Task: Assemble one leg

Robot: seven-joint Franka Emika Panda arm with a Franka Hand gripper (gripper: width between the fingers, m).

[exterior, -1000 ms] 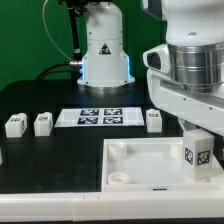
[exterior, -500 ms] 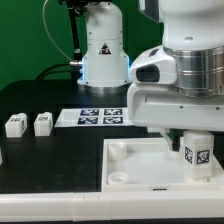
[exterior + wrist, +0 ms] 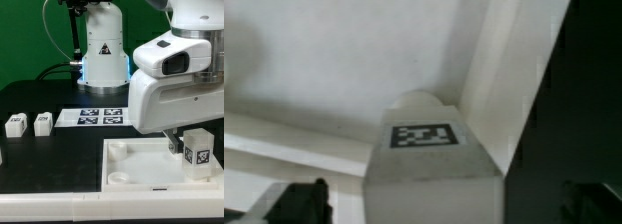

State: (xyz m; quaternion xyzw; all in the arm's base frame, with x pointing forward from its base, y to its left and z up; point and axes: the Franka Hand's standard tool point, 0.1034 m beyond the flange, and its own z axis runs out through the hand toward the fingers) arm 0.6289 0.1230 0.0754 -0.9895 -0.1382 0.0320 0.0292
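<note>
I can read no words or numbers anywhere. Black-and-white square tags stand on the leg [image 3: 197,150] and in a row on the marker board [image 3: 100,117]. Behind the marker board, a triangular warning sign marks my base [image 3: 103,52].

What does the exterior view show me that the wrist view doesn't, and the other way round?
Only the exterior view: two loose legs on the black table toward that view's left, the marker board, the arm's base, and the gripper seen from outside. Only the wrist view: a close-up of the leg's tag, with a dark finger beside it. Both: the tagged leg at the edge of the white tray. Neither settles whether the jaws are closed on it.
</note>
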